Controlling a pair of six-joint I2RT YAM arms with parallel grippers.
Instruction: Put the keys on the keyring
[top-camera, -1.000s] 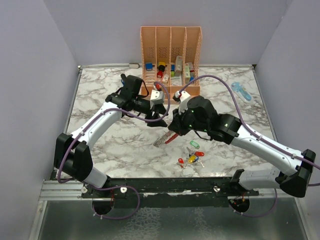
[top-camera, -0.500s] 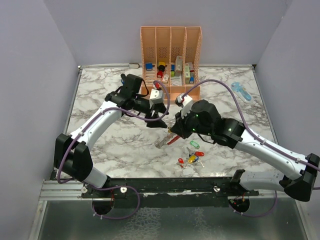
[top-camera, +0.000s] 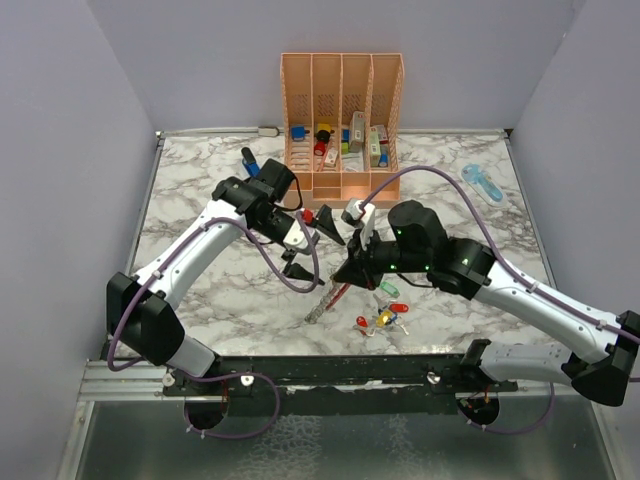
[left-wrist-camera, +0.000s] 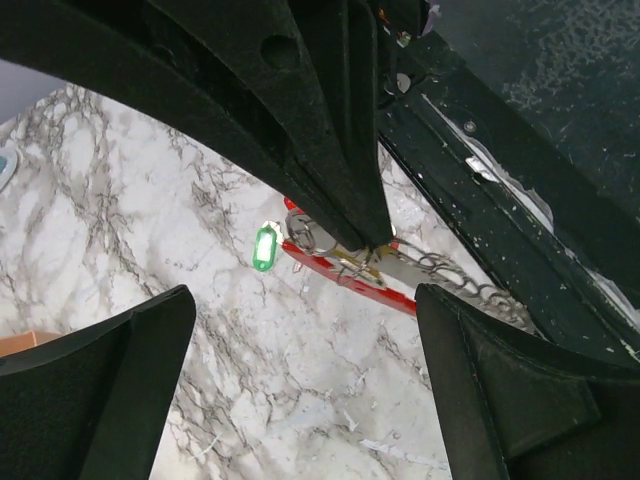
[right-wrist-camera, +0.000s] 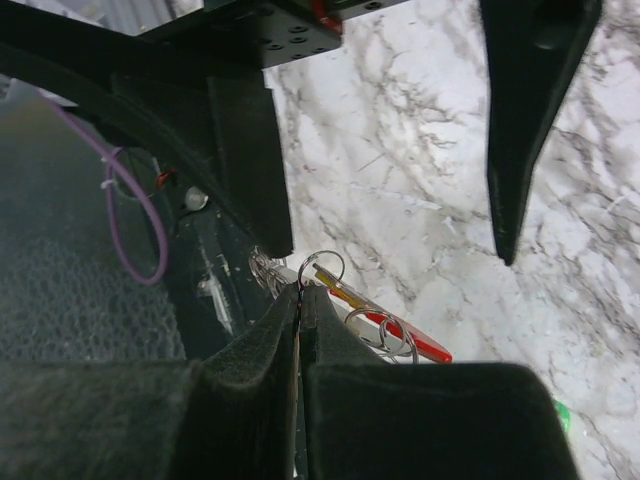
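Fingers (right-wrist-camera: 250, 400) of my right gripper (top-camera: 350, 272) pressed together, pinching upper end of keyring (top-camera: 328, 297). Keyring slants down, low end in the air above marble table (top-camera: 200, 300). Loose keys (top-camera: 381, 319) clustered just right of it. Green key (top-camera: 390, 288) lies apart, further back. My left gripper (top-camera: 313, 247) beyond, fingers spread wide. Peach organiser (top-camera: 343, 120) at far edge.

My left gripper (top-camera: 314, 250) has swung round and its jaws have spread wide. Its wrist has moved down in the frame, baring more of the dark blue tool (top-camera: 249, 160) above it. My right gripper (top-camera: 349, 274) has slid slightly lower, its arm further right, and the keyring (top-camera: 325, 298) it pinches has dropped with it toward bottom centre.
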